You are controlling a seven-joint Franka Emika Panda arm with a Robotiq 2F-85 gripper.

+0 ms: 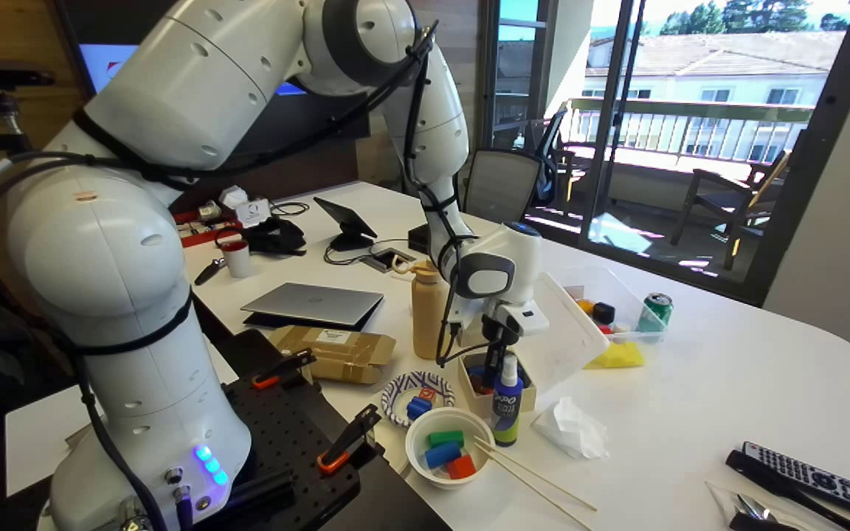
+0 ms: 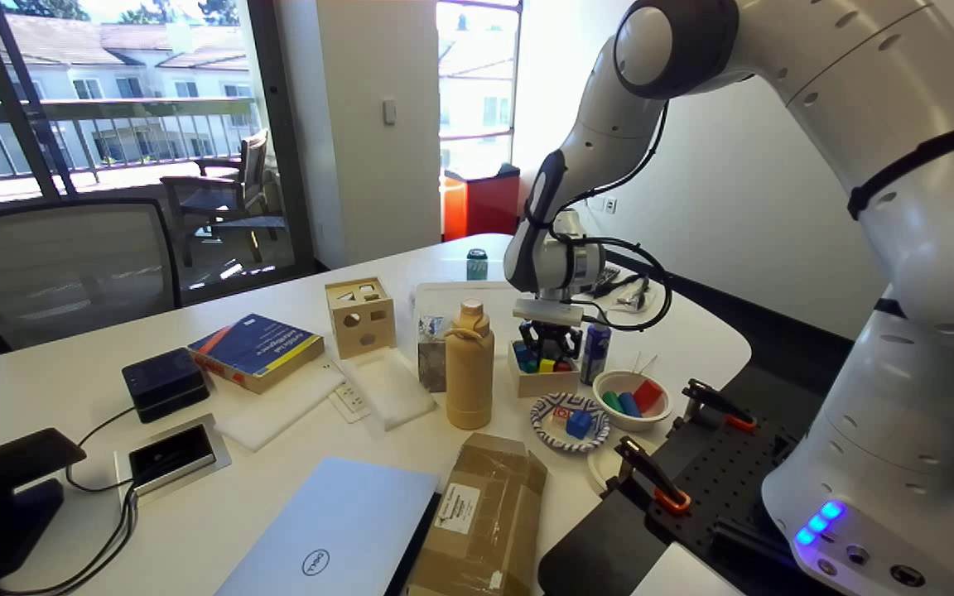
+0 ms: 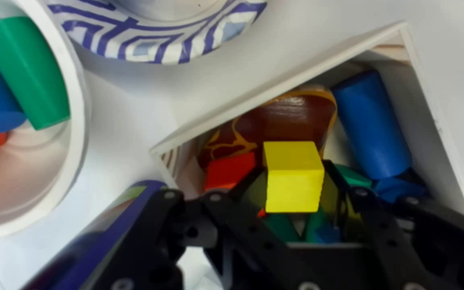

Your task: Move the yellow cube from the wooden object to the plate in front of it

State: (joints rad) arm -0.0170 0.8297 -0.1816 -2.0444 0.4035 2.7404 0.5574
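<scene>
— Where is the yellow cube [image 3: 294, 177] sitting?

— Inside the pale wooden box [image 2: 545, 384], which is standing a little way in from the bench's [image 1: 705, 391] robot-side edge. Judging by the wrist view, the jaws are clamping it on two opposite faces.

— What are you worrying about?

— Mainly the box's wall. If the lift is falling short before any sideways travel, the cube could be catching the rim and twisting loose. The Expo spray bottle [image 1: 506, 405] is standing just beside the box, toward the bench's rounded corner, so a swing that way could be toppling it.

— And at the plate?

— The blue-patterned plate [image 1: 389, 398] is lying nearer that robot-side edge, and a blue block [image 2: 579, 424] is crowding it. A careless release could be landing the cube on that block and sending it tumbling off, perhaps into the white bowl [image 3: 79, 121] next to it.

— How is the arm [image 1: 248, 66] posing?

— It is reaching out across the robot-side edge, elbow [image 1: 381, 33] raised. The forearm [image 1: 446, 133] is sloping steeply downward, and the jaws are pointing down into the box.
</scene>
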